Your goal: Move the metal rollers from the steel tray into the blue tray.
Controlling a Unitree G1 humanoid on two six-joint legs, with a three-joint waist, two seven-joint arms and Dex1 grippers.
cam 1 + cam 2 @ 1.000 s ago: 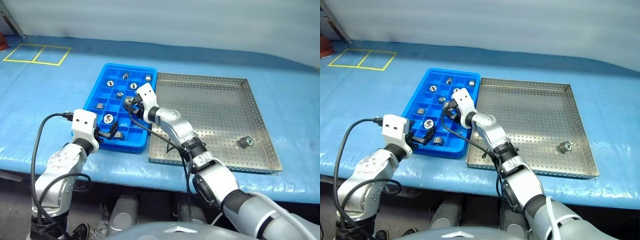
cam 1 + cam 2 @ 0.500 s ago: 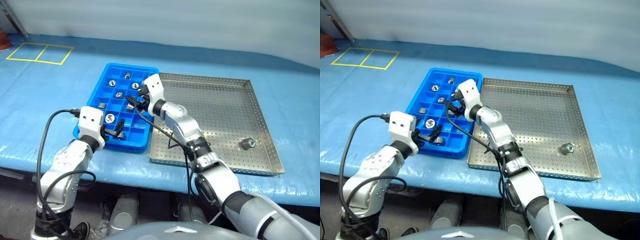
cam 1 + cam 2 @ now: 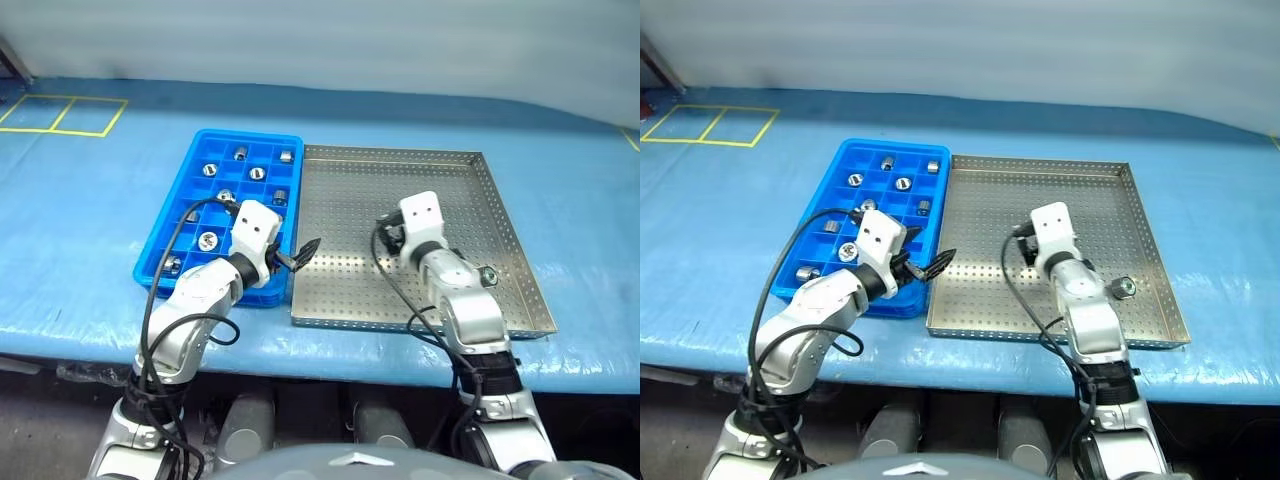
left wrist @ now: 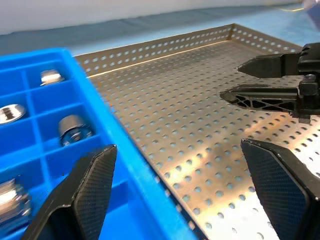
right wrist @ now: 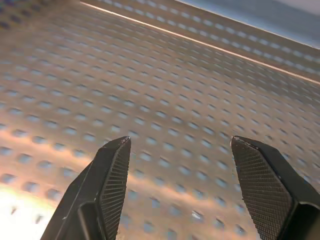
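- Both arms have swung rightward since the earlier frame: the right tool (image 3: 1024,247) has left the blue tray (image 3: 160,245) and now hangs over the steel tray (image 3: 400,315).
- Blue tray, on the bench's left, holds several metal rollers (image 3: 208,239) in separate compartments.
- Left tool (image 3: 298,255) is spread wide and empty at the seam between the trays.
- Right tool's fingers (image 5: 107,185) are parted, gripping nothing.
- One last roller (image 3: 488,276) lies near the steel tray's right rim; it looks hard, dense and slippery, likely to roll, so pinching across its round sides seems best.
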